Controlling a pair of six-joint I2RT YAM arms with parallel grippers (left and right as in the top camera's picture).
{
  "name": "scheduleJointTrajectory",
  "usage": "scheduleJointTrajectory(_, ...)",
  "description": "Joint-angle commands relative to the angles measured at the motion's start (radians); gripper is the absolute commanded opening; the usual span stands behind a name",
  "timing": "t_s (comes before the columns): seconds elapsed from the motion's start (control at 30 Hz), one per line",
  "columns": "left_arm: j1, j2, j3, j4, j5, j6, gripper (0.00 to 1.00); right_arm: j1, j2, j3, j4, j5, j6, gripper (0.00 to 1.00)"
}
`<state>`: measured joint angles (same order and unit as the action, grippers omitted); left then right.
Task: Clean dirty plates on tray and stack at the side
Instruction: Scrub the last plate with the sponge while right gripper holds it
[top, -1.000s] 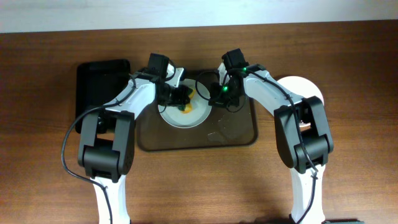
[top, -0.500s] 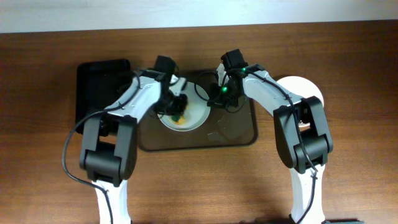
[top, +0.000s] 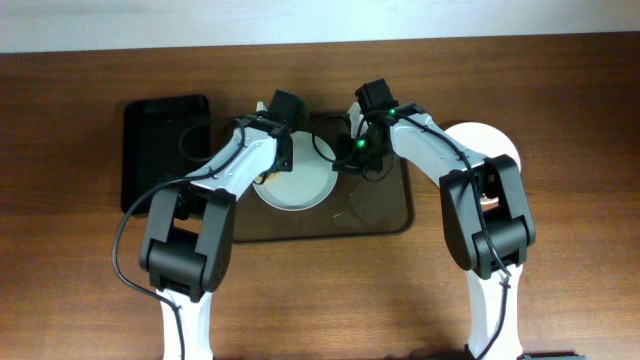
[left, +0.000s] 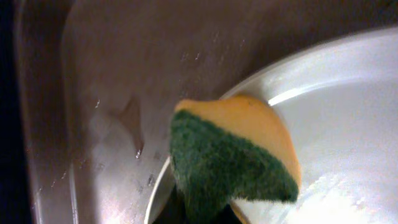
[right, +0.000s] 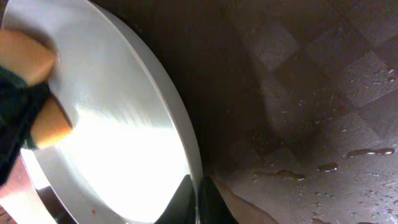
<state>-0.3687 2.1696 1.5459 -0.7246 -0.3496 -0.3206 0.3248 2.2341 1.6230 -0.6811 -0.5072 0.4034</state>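
On the wooden surface (top: 80, 300), the tray (top: 385, 215) carries a plate (top: 300, 185) toward its 10 o'clock corner. The right claw (right: 199, 202), clenched on the plate's 2 o'clock rim, should hold it steady. The left claw (left: 202, 208), grasping the sponge (left: 236, 155), should press flat and sweep inward from the 10 o'clock edge.

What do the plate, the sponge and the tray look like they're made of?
The plate looks like glazed ceramic or melamine: white, glossy highlights. The sponge: soft yellow foam, rough green scouring layer. The tray: likely dark brown plastic, checkered texture, wet.
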Motion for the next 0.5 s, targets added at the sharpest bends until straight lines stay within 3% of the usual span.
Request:
scheduleJointTrajectory(0.0, -0.029, 0.084, -0.043, -0.097, -0.058, -0.072, 0.0, -0.003, 0.0, -0.003, 0.0, -0.02, -0.007, 0.04)
scheduleJointTrajectory(0.17, -0.087, 0.084, -0.031, -0.196, 0.011, -0.071, 0.0, -0.004, 0.0, -0.003, 0.0, -0.012, -0.007, 0.04)
scheduleJointTrajectory(0.3, -0.075, 0.084, -0.013, -0.233, 0.234, -0.072, 0.01, -0.003, 0.0, -0.003, 0.0, -0.012, -0.007, 0.04)
scheduleJointTrajectory(0.4, -0.044, 0.085, -0.013, -0.187, 0.437, -0.071, 0.01, -0.004, 0.0, -0.003, 0.0, -0.012, -0.007, 0.04)
scheduleJointTrajectory(0.47, -0.031, 0.088, -0.013, -0.157, 0.498, -0.068, 0.01, -0.003, 0.0, -0.003, 0.0, -0.012, -0.007, 0.04)
